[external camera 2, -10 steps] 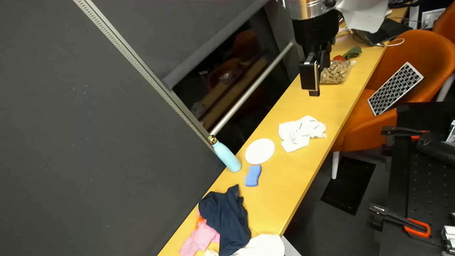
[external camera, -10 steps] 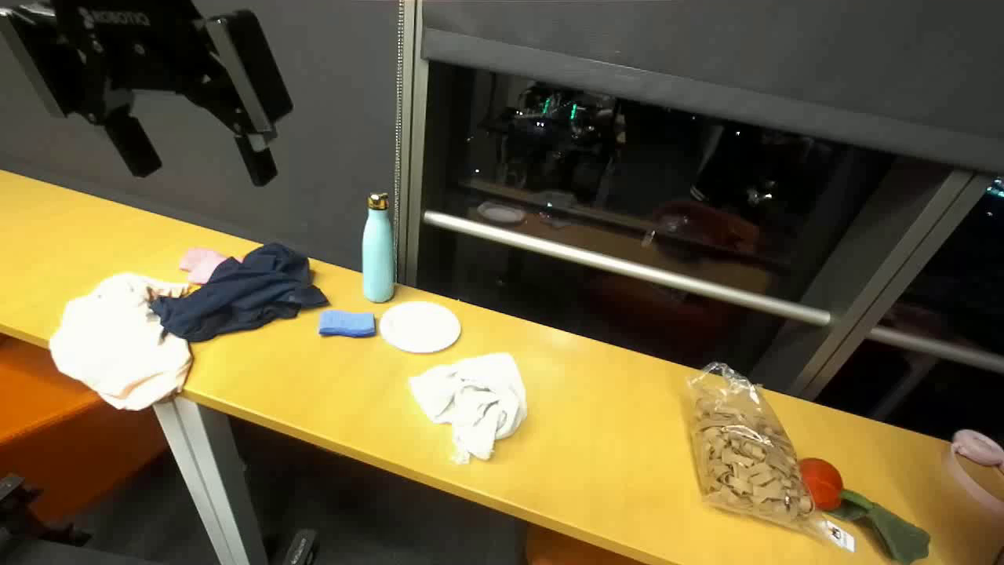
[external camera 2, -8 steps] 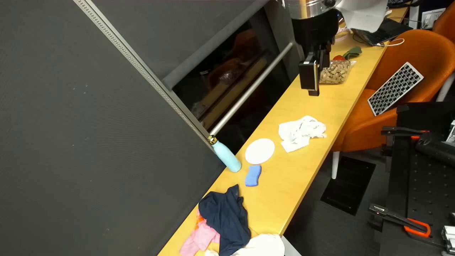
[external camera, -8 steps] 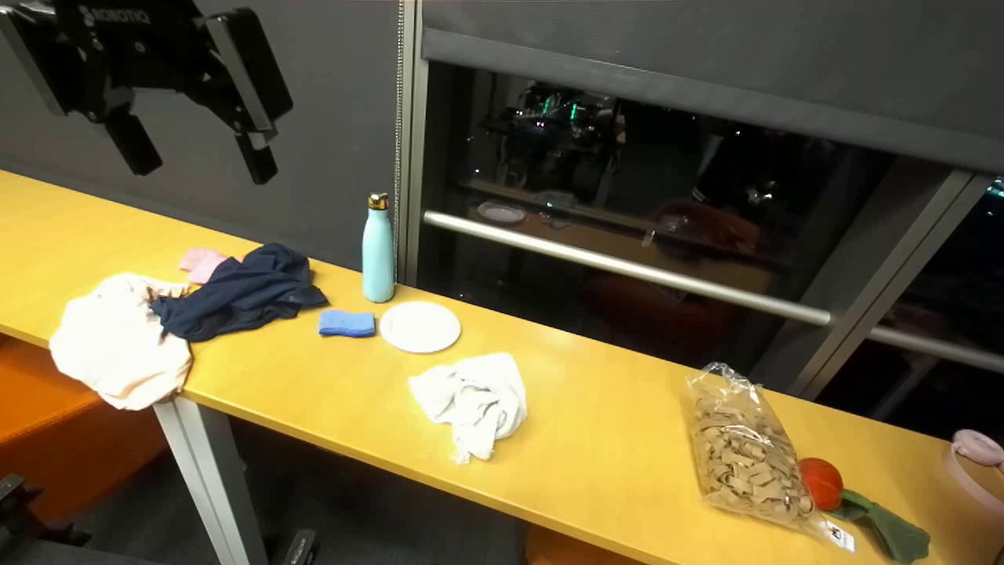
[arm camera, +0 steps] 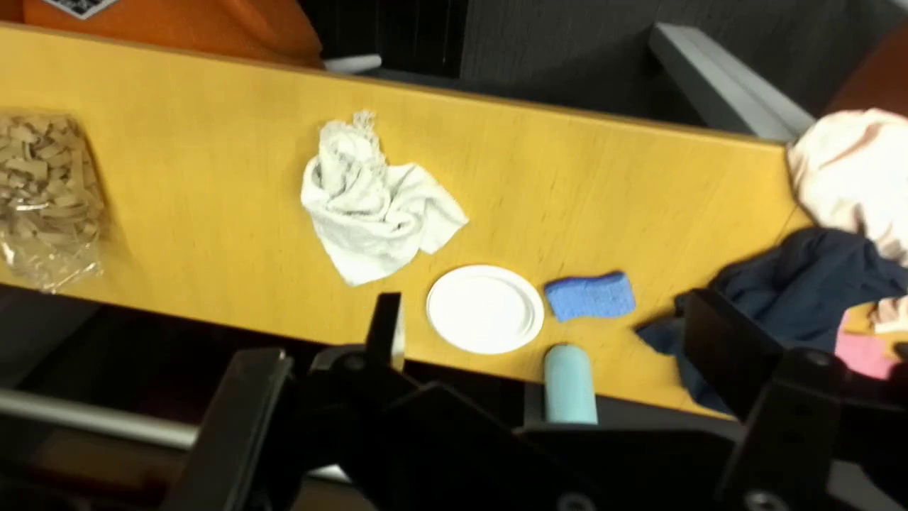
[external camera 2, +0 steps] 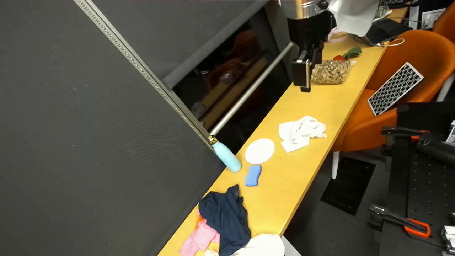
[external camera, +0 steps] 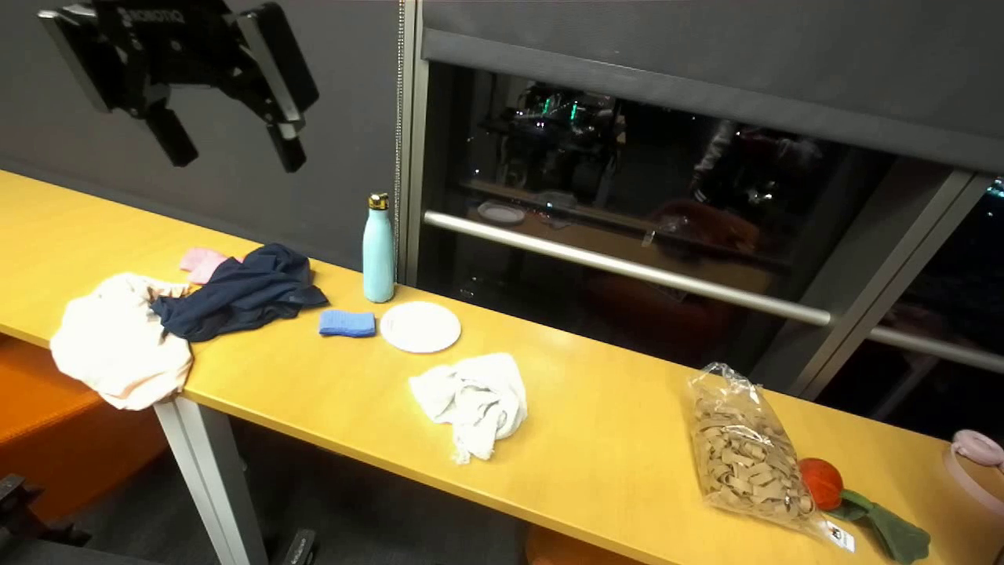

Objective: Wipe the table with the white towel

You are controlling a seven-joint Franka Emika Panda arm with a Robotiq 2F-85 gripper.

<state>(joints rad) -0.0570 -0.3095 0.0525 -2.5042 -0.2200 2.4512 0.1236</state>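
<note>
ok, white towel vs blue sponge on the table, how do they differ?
Shape: the white towel lies crumpled in loose folds; the blue sponge is a compact block with wavy sides.
Colour: towel white, sponge blue.
Size: the towel covers clearly more of the table than the sponge does.
Shared: both rest on the table.

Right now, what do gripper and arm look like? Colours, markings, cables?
The gripper is black, with pale ROBOTIQ lettering, grey-edged outer plates and narrow black fingertips. In an exterior view, a shiny silver section with a tan stripe and black knob sits above it, beside a white panel. I make out no cables; anything higher is out of frame.
</note>
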